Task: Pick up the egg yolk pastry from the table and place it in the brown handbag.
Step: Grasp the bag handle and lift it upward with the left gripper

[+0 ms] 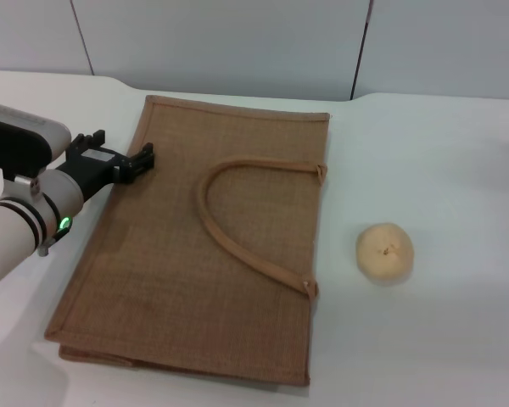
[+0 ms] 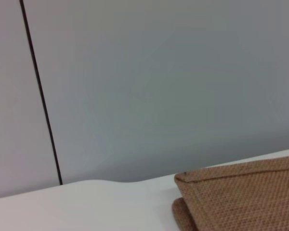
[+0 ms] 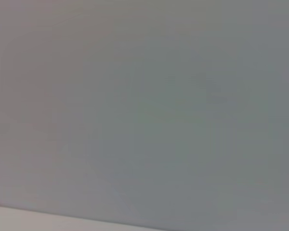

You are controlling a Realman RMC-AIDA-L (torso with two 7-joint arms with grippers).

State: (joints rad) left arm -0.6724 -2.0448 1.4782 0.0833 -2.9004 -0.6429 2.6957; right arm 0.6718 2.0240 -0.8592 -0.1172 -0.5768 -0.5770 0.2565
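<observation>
Pastry [image 1: 385, 252] loose on bench [image 1: 441, 161]; left claw [image 1: 141, 161] at handbag [image 1: 178, 263] edge, likely to lift it, grip open.

Look past the work and you see a plain grey-blue wall [image 1: 237, 42] across the whole far side, from ten to two o'clock. It is built of flat panels, and you can pick out dark vertical seams [image 1: 360, 51] between them, one toward eleven o'clock and one toward one o'clock. In the left wrist view one such seam [image 2: 41, 96] runs down to the white surface. The light is soft and even, with faint shadows only.
</observation>
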